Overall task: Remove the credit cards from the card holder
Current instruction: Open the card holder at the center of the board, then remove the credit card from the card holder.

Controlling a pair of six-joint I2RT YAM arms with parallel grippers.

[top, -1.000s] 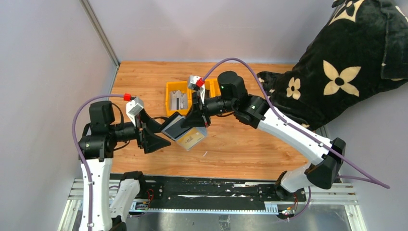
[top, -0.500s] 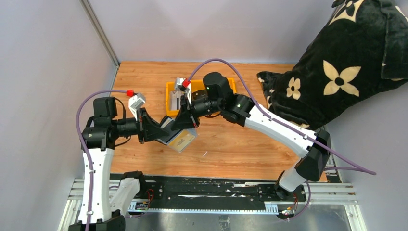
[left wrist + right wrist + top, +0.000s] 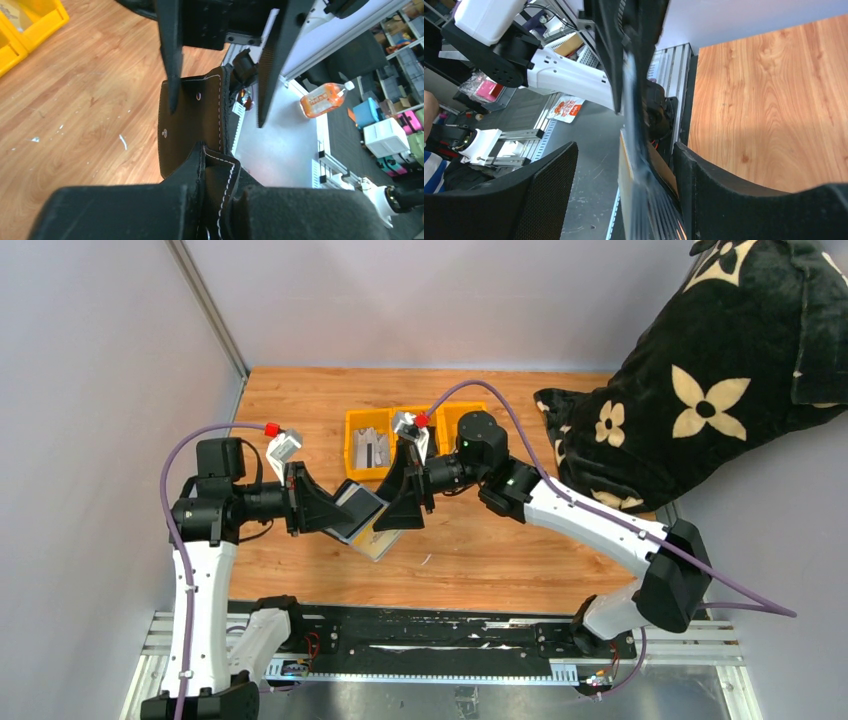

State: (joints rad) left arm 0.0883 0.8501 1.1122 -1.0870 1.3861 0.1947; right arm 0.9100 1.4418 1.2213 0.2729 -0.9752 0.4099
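1. The wooden table (image 3: 520,550) fills the middle of the top view. Its left edge runs along a grey wall and its near edge meets the metal rail at the bottom. Bare wood lies open across the centre-right and lower right.
2. A black flower-patterned cushion (image 3: 720,370) fills the upper right and overlaps the table's right edge.
3. The right arm (image 3: 590,525) reaches from the lower right towards the centre. The left arm (image 3: 200,570) rises along the left edge.
4. The yellow tray (image 3: 350,440) sits near the table's far edge, upper middle. Silvery-grey flat pieces (image 3: 372,450) lie in its left compartment.
5. The card holder (image 3: 355,512) hangs above the wood, left of centre, between the two grippers. In the left wrist view its black stitched flap (image 3: 190,130) faces the camera.
6. The left gripper (image 3: 335,515) is clamped on the holder's near end.
7. The right gripper (image 3: 405,505) stands spread. Its fingers (image 3: 549,170) flank the holder with a gap on each side.
8. The credit cards (image 3: 378,540) jut from the holder's lower edge, the tan one outermost. In the right wrist view they fan out (image 3: 636,165) between the parted fingers.
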